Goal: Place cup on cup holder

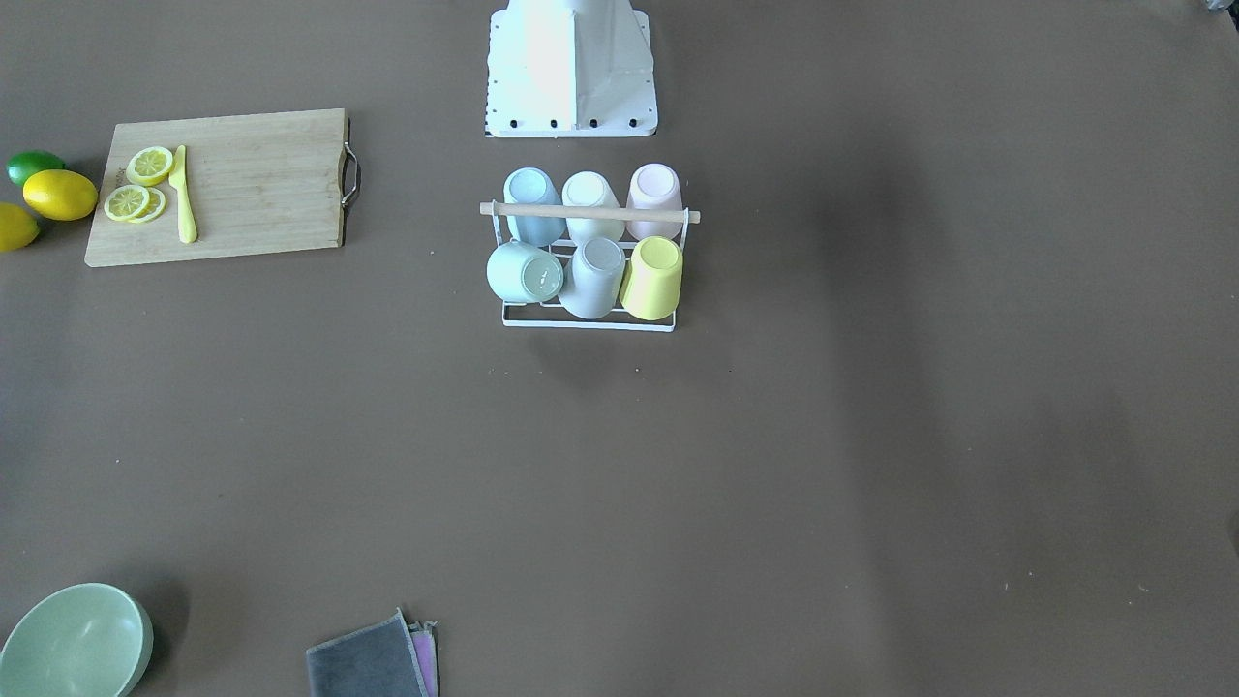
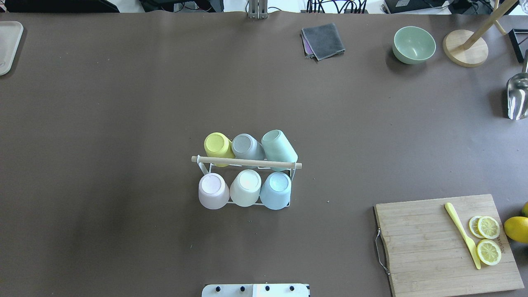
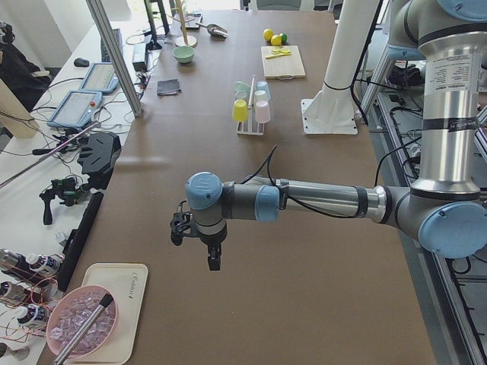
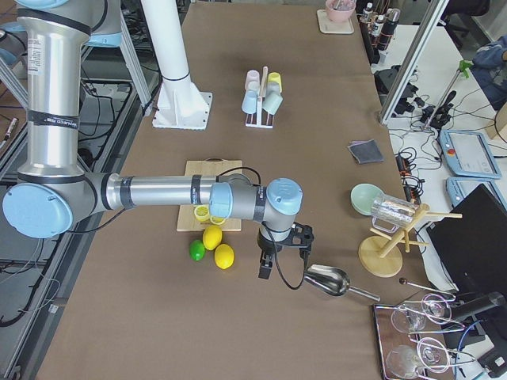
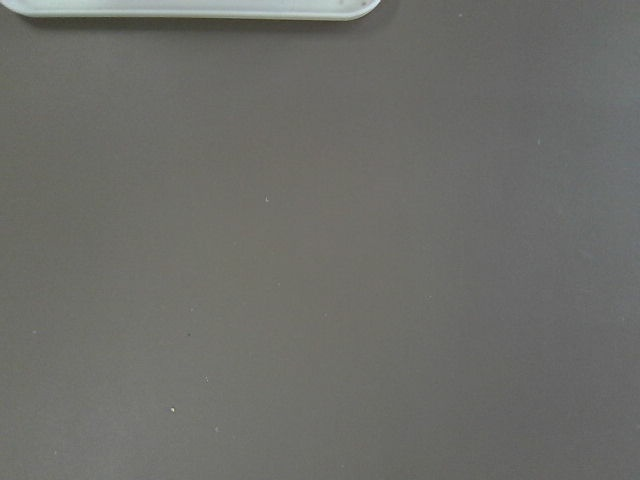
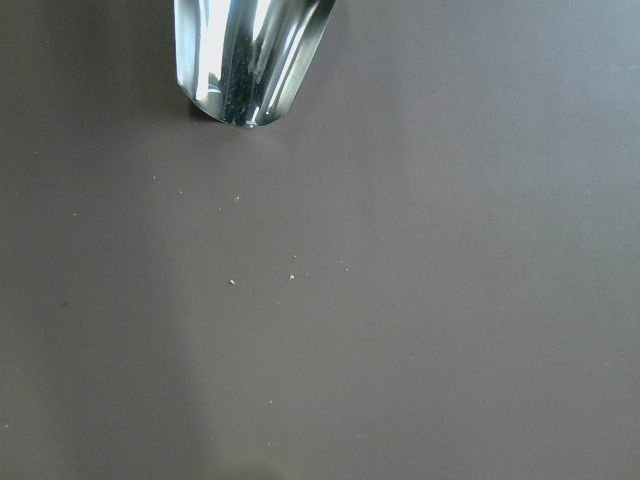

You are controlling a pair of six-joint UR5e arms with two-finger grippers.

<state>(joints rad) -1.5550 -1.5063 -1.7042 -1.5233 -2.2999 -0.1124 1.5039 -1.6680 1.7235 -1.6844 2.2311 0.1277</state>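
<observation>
The cup holder (image 2: 246, 162), a white wire rack with a wooden rod handle, stands at the table's middle, also in the front-facing view (image 1: 589, 212). Several upturned cups sit on its prongs: yellow (image 2: 218, 145), grey (image 2: 246, 146), mint (image 2: 279, 148), pink (image 2: 212, 187), white (image 2: 246, 185) and blue (image 2: 276, 187). My left gripper (image 3: 195, 249) hovers far off near the table's left end. My right gripper (image 4: 273, 265) hovers near the right end by a metal scoop (image 4: 326, 280). I cannot tell whether either is open or shut.
A wooden cutting board (image 2: 420, 247) with lemon slices and a yellow knife (image 2: 462, 233) lies near right. A green bowl (image 2: 413, 43), grey cloth (image 2: 324, 40) and wooden stand (image 2: 466, 47) sit at the far side. A white tray (image 2: 8, 45) lies far left.
</observation>
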